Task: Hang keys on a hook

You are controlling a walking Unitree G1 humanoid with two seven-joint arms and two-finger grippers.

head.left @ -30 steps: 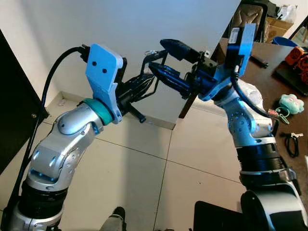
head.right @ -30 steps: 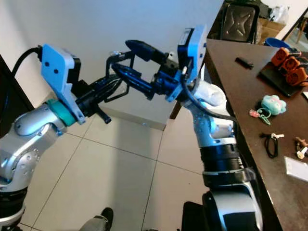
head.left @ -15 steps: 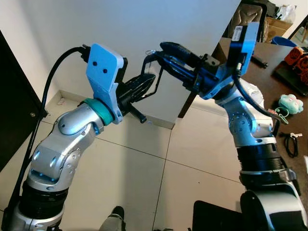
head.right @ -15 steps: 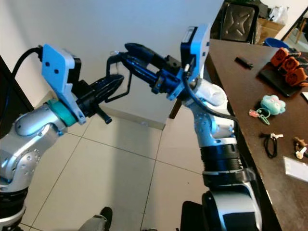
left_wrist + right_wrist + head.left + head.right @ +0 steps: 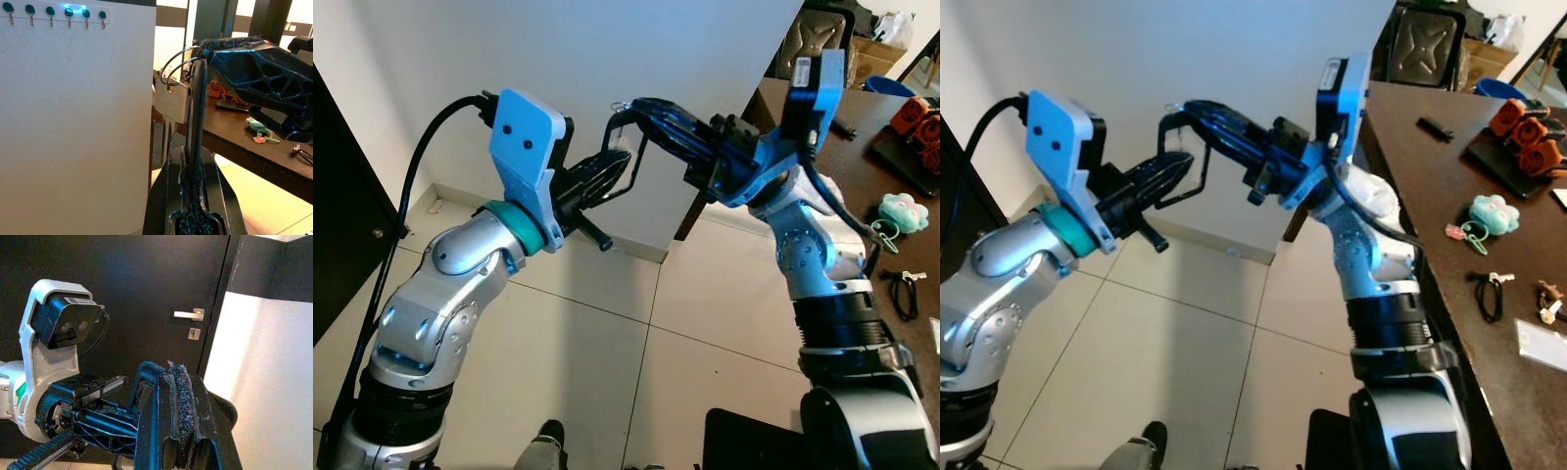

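In front of the white wall (image 5: 431, 59), high off the floor: two pincers, tip to tip. Left pincer (image 5: 615, 163) clenched on the keys (image 5: 172, 99), with the flat silver key hanging down from the wire ring (image 5: 179, 55) at its tip. Right pincer (image 5: 643, 106) squeezed tight too, its tip touching the top of that ring. Hard to tell if it really has hold of the wire. Looks like a hand-over from one pincer to the other.

To do this well: keep the left grip firm until the right one clearly has the ring. Let go slowly, so nothing drops to the floor. Grab the ring near its edge and leave most of the loop free, because the loop has to slip over a hook.

Row of little hooks (image 5: 54, 13) up high on the wall, well apart from the keys. Brown worktop (image 5: 1449, 166) off to the right side, not needed now.
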